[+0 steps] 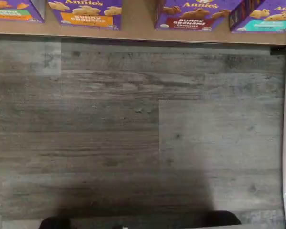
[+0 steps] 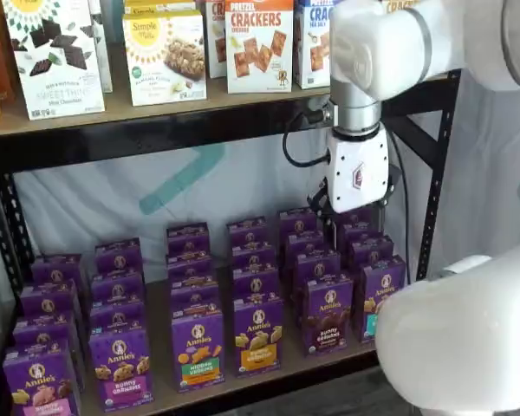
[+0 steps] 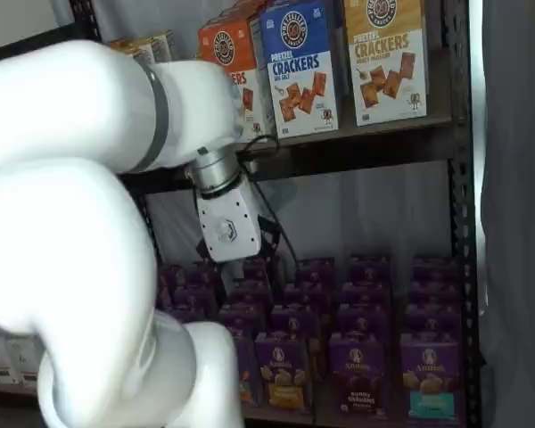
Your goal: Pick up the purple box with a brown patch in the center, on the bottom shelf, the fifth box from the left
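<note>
The purple box (image 2: pixel 327 314) with the dark brown snack picture stands at the front of its row on the bottom shelf (image 2: pixel 157 314), in both shelf views (image 3: pixel 357 370). The wrist view shows its lower part (image 1: pixel 195 14) with "Bunny Grahams" lettering, at the shelf board's edge (image 1: pixel 138 32). My gripper (image 2: pixel 354 213) hangs from its white body (image 3: pixel 227 227) above the floor in front of the shelf, higher than and in front of the purple box. Its black fingers show only partly, with a wide gap between them. It holds nothing.
Other purple cartons flank the box: an orange-band one (image 2: pixel 258 334) to its left, a teal-band one (image 2: pixel 380 299) to its right. An upper shelf (image 2: pixel 156 121) holds cracker boxes. A black rack post (image 2: pixel 435 173) stands at the right. My white arm link (image 2: pixel 468 347) fills the foreground. Grey plank floor (image 1: pixel 133 133) lies below.
</note>
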Controlling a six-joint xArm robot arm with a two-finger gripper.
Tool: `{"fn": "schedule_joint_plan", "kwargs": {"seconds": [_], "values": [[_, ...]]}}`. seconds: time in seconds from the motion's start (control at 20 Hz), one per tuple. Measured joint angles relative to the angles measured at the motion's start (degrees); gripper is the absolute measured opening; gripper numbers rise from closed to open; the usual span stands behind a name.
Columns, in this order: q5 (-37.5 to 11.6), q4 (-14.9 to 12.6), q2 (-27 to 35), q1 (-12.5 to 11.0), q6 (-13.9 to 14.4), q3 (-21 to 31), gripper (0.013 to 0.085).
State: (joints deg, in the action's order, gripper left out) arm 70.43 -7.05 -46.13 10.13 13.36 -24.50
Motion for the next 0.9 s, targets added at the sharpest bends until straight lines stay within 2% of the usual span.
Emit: {"fn": "schedule_joint_plan", "kwargs": {"seconds": [0.5,0.9], "values": [[-10.5,-0.9,8.1,-2.1,-0.5,1.7,0.085],[-19.6,0.6,15.2,-5.7,-4.1,2.8,0.085]]}}
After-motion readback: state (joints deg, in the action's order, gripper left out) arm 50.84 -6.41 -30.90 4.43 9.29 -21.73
